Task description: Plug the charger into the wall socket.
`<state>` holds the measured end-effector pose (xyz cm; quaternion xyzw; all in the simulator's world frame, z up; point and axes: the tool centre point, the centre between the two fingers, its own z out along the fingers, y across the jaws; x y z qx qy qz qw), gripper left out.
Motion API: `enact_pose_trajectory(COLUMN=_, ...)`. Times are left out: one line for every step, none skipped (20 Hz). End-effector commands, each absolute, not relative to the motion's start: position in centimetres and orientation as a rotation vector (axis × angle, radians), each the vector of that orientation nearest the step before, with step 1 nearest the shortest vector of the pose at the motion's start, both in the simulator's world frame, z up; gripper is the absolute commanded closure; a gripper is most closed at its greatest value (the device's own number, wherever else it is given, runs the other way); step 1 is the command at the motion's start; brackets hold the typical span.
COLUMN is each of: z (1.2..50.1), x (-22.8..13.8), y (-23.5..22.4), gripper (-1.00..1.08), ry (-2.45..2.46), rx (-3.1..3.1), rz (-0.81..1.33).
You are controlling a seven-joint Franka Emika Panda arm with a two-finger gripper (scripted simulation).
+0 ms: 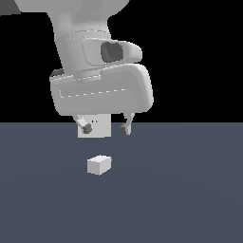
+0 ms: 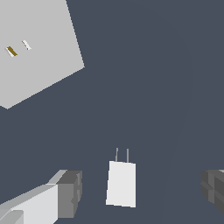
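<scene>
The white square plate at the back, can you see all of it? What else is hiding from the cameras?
- Wall socket: in the exterior view the gripper and hand cover part of it; in the wrist view the picture's edge cuts it off.
- Charger: its prongs cannot be made out in the exterior view; they show only in the wrist view.
- Arm: cut off by the exterior view's upper edge.

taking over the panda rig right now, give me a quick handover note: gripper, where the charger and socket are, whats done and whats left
Gripper: open, empty, hovering above the charger.
Charger: lying on the floor, ungrasped; the wrist view shows it between the fingers, its two prongs pointing toward the wall socket side.
Wall socket: upright plate behind the gripper in the exterior view, apart from the charger.
Done: gripper lined up over the charger.
Left: descend, grasp, carry, plug in.
</scene>
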<state>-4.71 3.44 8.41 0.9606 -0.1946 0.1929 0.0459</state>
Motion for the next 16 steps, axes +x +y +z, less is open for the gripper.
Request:
enact_pose_trajectory(z=8.0, x=-4.8, y=3.7, gripper=-0.92, ry=-0.622, rx=2.916, rz=0.618)
enact_pose_trajectory(z=7.8, x=-4.8, y=3.7, gripper=-0.92, ry=-0.631, rx=2.909, rz=0.628)
enact_pose_trajectory(z=7.7, x=-4.8, y=3.8, gripper=-0.92, ry=-0.641, rx=2.903, rz=0.637)
enact_pose_trajectory(z=7.5, x=-4.8, y=3.9, gripper=-0.92, ry=-0.65, rx=2.898, rz=0.645)
enact_pose_trajectory(z=7.4, x=-4.9, y=4.0, gripper=-0.92, ry=-0.658, rx=2.892, rz=0.654)
enact_pose_trajectory(z=7.3, x=-4.9, y=4.0, gripper=-0.92, ry=-0.666, rx=2.887, rz=0.661)
enact_pose_trajectory(z=7.1, x=-4.9, y=4.1, gripper=-0.92, ry=-0.674, rx=2.882, rz=0.668)
enact_pose_trajectory(z=7.0, x=-4.9, y=4.2, gripper=-0.92, ry=-0.681, rx=2.877, rz=0.674)
enact_pose_trajectory(z=6.9, x=-4.9, y=4.2, gripper=-0.92, ry=-0.687, rx=2.873, rz=0.68)
enact_pose_trajectory(z=6.7, x=-4.9, y=4.3, gripper=-0.92, ry=-0.693, rx=2.869, rz=0.685)
enact_pose_trajectory(z=6.6, x=-4.9, y=4.3, gripper=-0.92, ry=-0.699, rx=2.865, rz=0.69)
enact_pose_trajectory(z=6.5, x=-4.9, y=4.4, gripper=-0.92, ry=-0.703, rx=2.862, rz=0.693)
enact_pose_trajectory(z=6.5, x=-4.9, y=4.4, gripper=-0.92, ry=-0.707, rx=2.86, rz=0.697)
enact_pose_trajectory(z=6.4, x=-4.9, y=4.4, gripper=-0.92, ry=-0.71, rx=2.858, rz=0.699)
enact_pose_trajectory(z=6.3, x=-5.0, y=4.4, gripper=-0.92, ry=-0.713, rx=2.856, rz=0.701)
enact_pose_trajectory(z=6.3, x=-5.0, y=4.5, gripper=-0.92, ry=-0.714, rx=2.856, rz=0.702)
